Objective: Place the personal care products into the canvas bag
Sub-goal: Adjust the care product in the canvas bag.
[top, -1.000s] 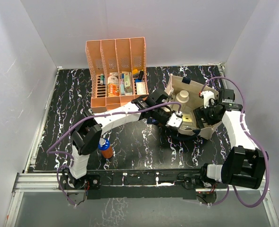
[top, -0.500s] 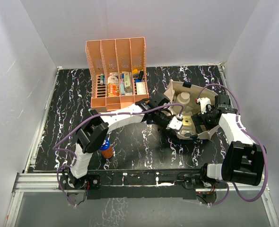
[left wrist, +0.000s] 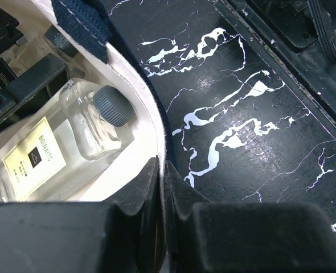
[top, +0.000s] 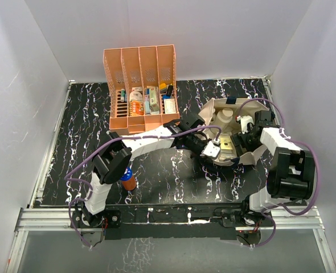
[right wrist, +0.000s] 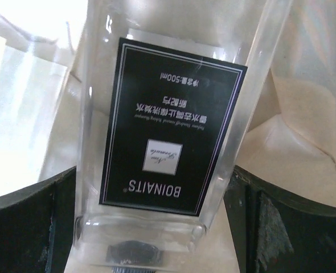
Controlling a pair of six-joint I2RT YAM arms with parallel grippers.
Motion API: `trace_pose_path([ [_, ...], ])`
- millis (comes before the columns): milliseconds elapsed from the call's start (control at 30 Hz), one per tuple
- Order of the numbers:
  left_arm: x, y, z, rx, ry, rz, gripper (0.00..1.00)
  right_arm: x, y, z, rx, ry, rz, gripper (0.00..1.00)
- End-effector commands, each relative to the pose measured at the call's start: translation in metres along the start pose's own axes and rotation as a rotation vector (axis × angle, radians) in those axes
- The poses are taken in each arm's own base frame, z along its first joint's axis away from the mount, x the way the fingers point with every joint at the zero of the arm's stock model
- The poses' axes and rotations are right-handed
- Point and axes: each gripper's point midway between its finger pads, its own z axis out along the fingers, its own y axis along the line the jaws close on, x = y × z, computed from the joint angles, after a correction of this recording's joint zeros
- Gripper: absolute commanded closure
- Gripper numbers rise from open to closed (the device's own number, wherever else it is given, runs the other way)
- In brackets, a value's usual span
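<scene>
the canvas bag (top: 212,106) sits with its mouth open at about 3 o'clock on the black marbled table (top: 82,125). the left gripper (left wrist: 161,170) is pinched narrow on the bag's rim, at the 8 o'clock side of its mouth, with the cream cloth and its navy edge caught between the 2 fingers. the right gripper (right wrist: 152,193) reaches in from 3 o'clock, spread wide, with 1 finger on each side of the clear square bottle (right wrist: 162,125); whether the pads press on it cannot be told. that bottle lies inside the bag, its black label towards the right wrist camera. just beside it in the bag lies the clear grey-capped bottle (left wrist: 91,122), and the white cylinder (top: 225,117) is at the bag's 12 o'clock side. a navy strap (left wrist: 80,23) hangs over the rim. the orange-brown blue-capped bottle (top: 127,180) stands outside the bag at 7 o'clock on the table, just beside the left arm. the orange file rack (top: 139,68) stands at 11 o'clock, small items in its slots.
</scene>
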Motion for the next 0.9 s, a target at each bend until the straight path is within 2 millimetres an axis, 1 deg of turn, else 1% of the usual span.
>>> trace_pose_path([
  [0, 0.004, -0.006, -0.006, 0.015, -0.011, -0.020, 0.95, 0.028, -0.023, 0.009, 0.107, 0.141, 0.057, 0.02],
  [100, 0.004, -0.007, -0.007, 0.012, -0.013, -0.023, 0.95, 0.033, -0.019, 0.015, 0.080, 0.159, 0.050, 0.02],
  [267, 0.005, -0.008, -0.008, 0.012, -0.011, -0.027, 0.95, 0.040, -0.001, 0.027, -0.013, 0.170, 0.050, 0.01],
  [333, 0.006, -0.007, -0.010, 0.005, -0.006, -0.025, 0.95, 0.042, 0.006, 0.030, -0.051, 0.173, 0.051, 0.04],
  [367, 0.006, -0.006, -0.010, 0.002, -0.003, -0.024, 0.95, 0.040, 0.008, 0.030, -0.069, 0.167, 0.054, 0.07],
  [400, 0.005, -0.006, -0.011, -0.001, -0.001, -0.022, 0.95, 0.035, 0.010, 0.029, -0.084, 0.154, 0.057, 0.11],
  [433, 0.005, -0.006, -0.011, -0.004, 0.001, -0.020, 0.95, 0.030, 0.011, 0.026, -0.095, 0.137, 0.060, 0.16],
  [533, 0.004, -0.003, -0.012, -0.013, 0.001, -0.022, 0.95, 0.003, 0.005, 0.013, -0.093, 0.057, 0.064, 0.39],
  [600, 0.003, -0.002, -0.011, -0.019, -0.002, -0.028, 0.95, -0.015, -0.001, 0.000, -0.073, -0.001, 0.062, 0.55],
  [700, 0.000, 0.001, -0.011, -0.026, -0.009, -0.031, 0.95, -0.031, -0.008, -0.016, -0.051, -0.053, 0.060, 0.78],
  [767, 0.000, 0.002, -0.011, -0.030, -0.008, -0.030, 0.95, -0.038, -0.010, -0.025, -0.035, -0.080, 0.060, 0.83],
  [867, -0.001, 0.003, -0.011, -0.032, -0.008, -0.027, 0.95, -0.044, -0.015, -0.035, -0.006, -0.110, 0.066, 0.87],
])
